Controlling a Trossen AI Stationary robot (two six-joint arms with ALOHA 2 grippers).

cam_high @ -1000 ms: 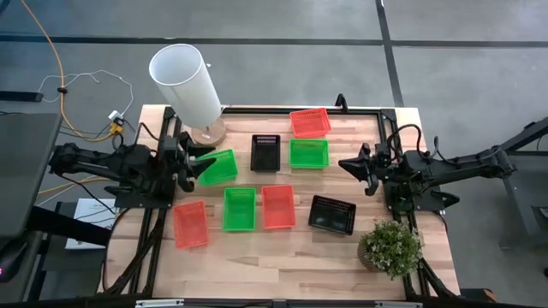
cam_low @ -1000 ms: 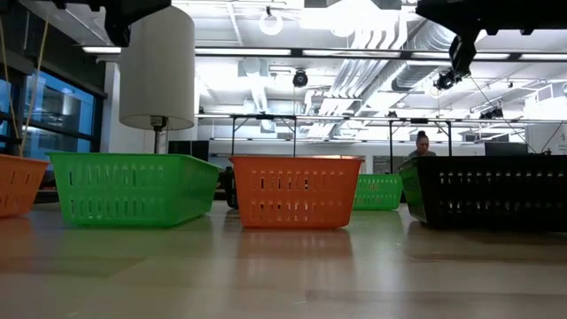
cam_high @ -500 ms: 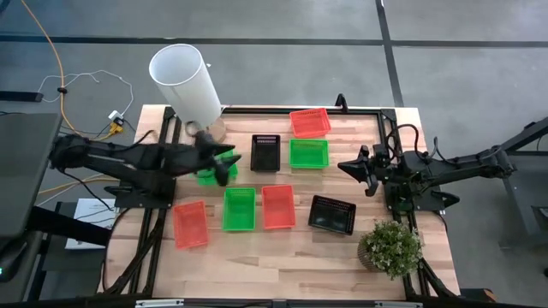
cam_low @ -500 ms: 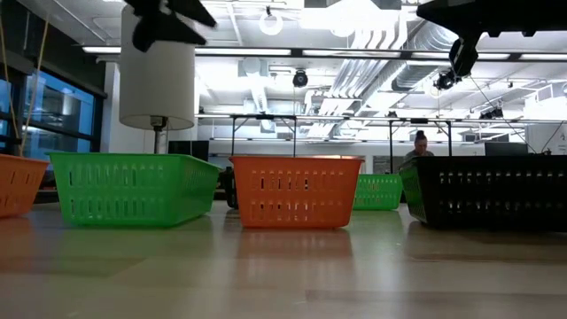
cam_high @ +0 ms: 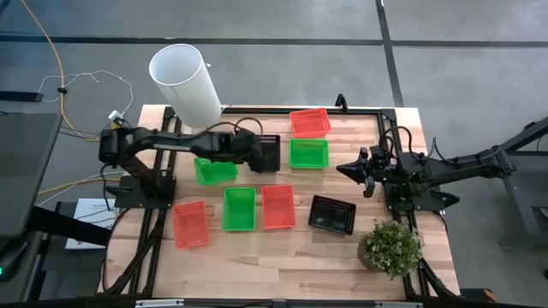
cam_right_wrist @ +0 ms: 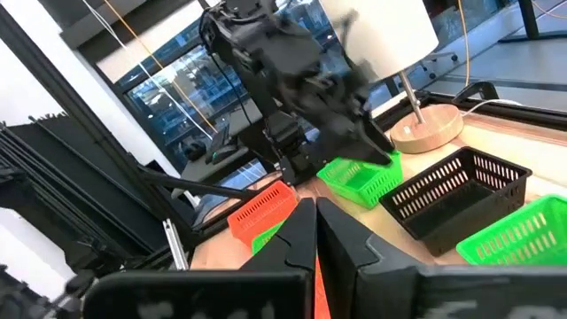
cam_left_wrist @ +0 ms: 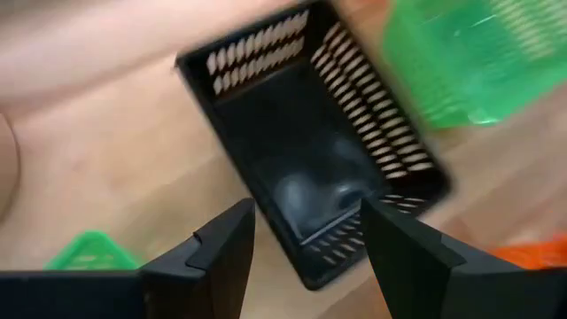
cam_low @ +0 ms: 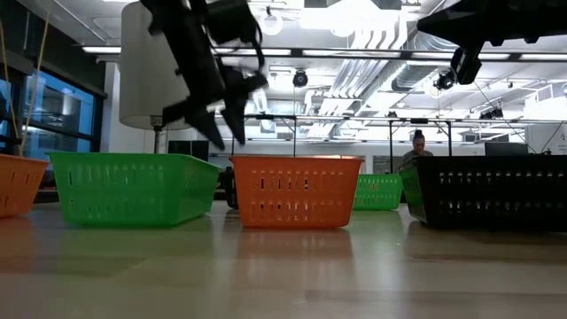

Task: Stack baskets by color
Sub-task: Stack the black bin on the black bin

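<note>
Red, green and black baskets stand apart on the wooden table. My left gripper [cam_high: 255, 151] [cam_left_wrist: 306, 257] hangs open, tilted down, above the near-left end of a black basket [cam_high: 271, 154] [cam_left_wrist: 310, 151] at the far middle, touching nothing. Its arm passes over a green basket [cam_high: 214, 170]. Other baskets: red [cam_high: 310, 122], green [cam_high: 308, 153], green [cam_high: 239, 209], red [cam_high: 278, 206], red [cam_high: 190, 224], black [cam_high: 332, 214]. My right gripper [cam_high: 354, 171] [cam_right_wrist: 314, 232] waits shut at the right, level above the table.
A tall white cylinder on a round wooden base [cam_high: 184, 81] stands at the far left corner. A potted green plant [cam_high: 391, 246] sits at the near right corner. Bare wood lies along the near edge. A person [cam_low: 418, 146] sits in the room beyond.
My left arm has swung out from the table's left edge toward the middle and come down. Its gripper has tipped from level to pointing down and now hangs over the black basket, still open. No basket has moved.
</note>
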